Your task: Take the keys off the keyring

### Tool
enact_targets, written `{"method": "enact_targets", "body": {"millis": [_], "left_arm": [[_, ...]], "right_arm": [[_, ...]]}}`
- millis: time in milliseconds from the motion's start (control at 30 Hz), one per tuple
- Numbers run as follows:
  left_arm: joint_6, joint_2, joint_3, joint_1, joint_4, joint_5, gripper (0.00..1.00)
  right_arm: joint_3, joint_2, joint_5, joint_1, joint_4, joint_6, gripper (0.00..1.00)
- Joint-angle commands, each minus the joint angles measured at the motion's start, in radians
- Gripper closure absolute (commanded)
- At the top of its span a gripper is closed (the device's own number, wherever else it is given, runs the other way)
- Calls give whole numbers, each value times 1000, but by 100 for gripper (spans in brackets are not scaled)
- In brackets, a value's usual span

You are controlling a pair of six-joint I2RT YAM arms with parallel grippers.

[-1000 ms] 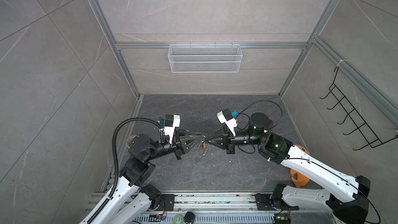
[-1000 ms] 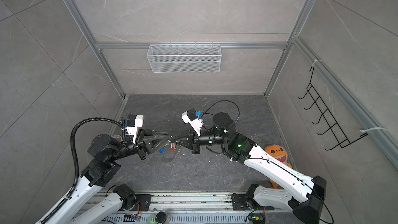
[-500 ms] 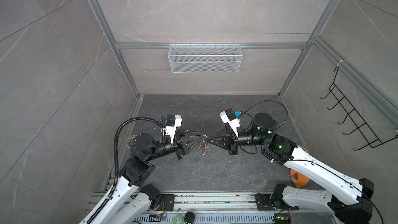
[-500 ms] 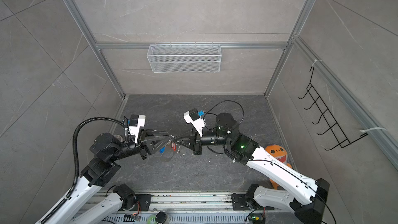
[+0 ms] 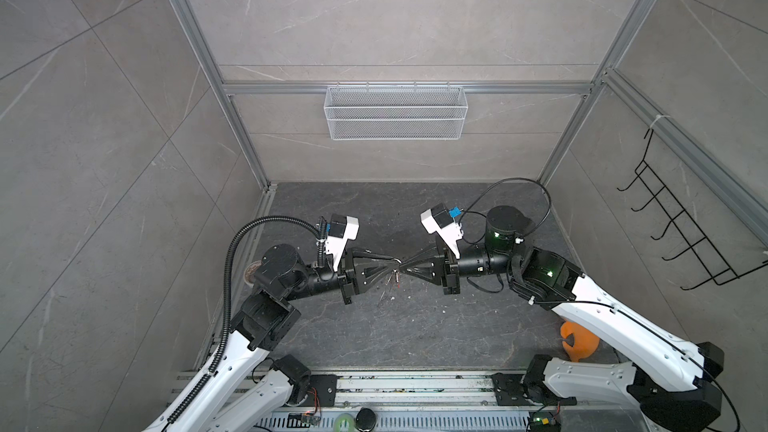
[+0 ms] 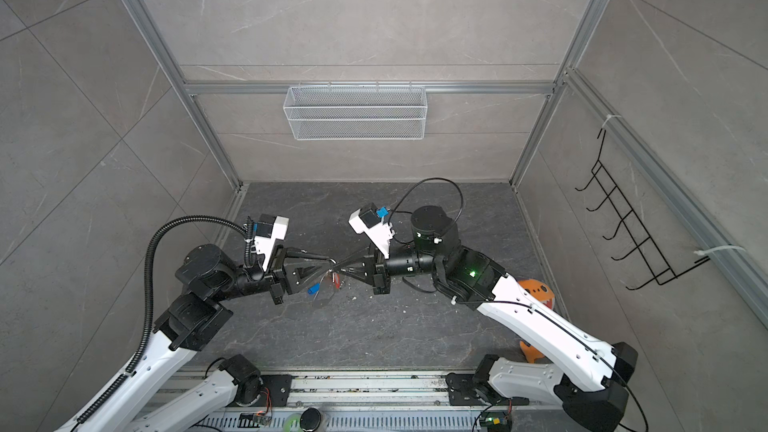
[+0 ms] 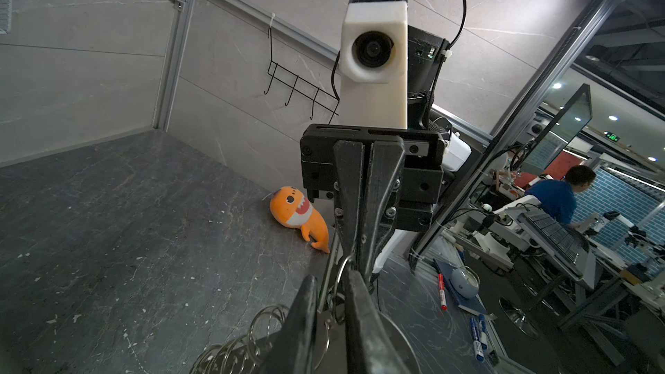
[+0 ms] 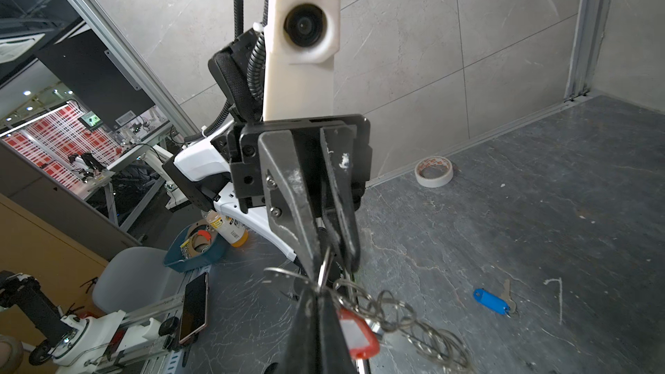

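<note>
The dark grey marbled bench [image 5: 415, 334] lies open behind and before the claws. The right claw [image 5: 402, 273] stays clamped on the silver linked-ring keyring [image 8: 406, 322], aloft mid-bench as a second ago. The left claw [image 5: 395, 268] narrowly brackets a ring, grip unclear. The red plastic key [image 8: 356, 336] hangs on it. The blue plastic key [image 8: 490, 300] lies loose on the bench.

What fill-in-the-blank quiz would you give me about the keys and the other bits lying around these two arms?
1. The loose key lying on the table has a ____ plastic body.
2. The hanging key on the keyring, which the right pincer grips, has a ____ body.
3. The plush shark near the wall is coloured ____.

Missing words: blue; red; orange.
</note>
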Motion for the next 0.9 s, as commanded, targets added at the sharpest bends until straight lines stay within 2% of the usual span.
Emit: {"method": "enact_targets", "body": {"millis": [0,133,300,367,467,567,700,867], "left_arm": [[47,4,59,-1,-91,61,88],[60,4,80,0,-136,72,99],[18,-18,33,-2,-40,26,100],[5,-57,-18,-4,38,-29,100],[-5,-103,-74,-4,144,-78,100],[-25,-121,-116,-4,236,-107,100],[-63,-123,-158,-4,350,-136,100],[-94,-113,-182,-4,440,-161,100]], "right_arm": [[84,26,-9,2,-159,-80,100],[154,58,-4,3,-258,-117,100],[152,64,-22,3,-202,-85,99],[126,50,-17,3,-146,-66,89],[70,5,43,4,-54,-46,68],[-7,-55,141,4,67,-15,58],[-76,-72,183,4,192,38,57],[-113,-31,128,4,330,116,60]]}}
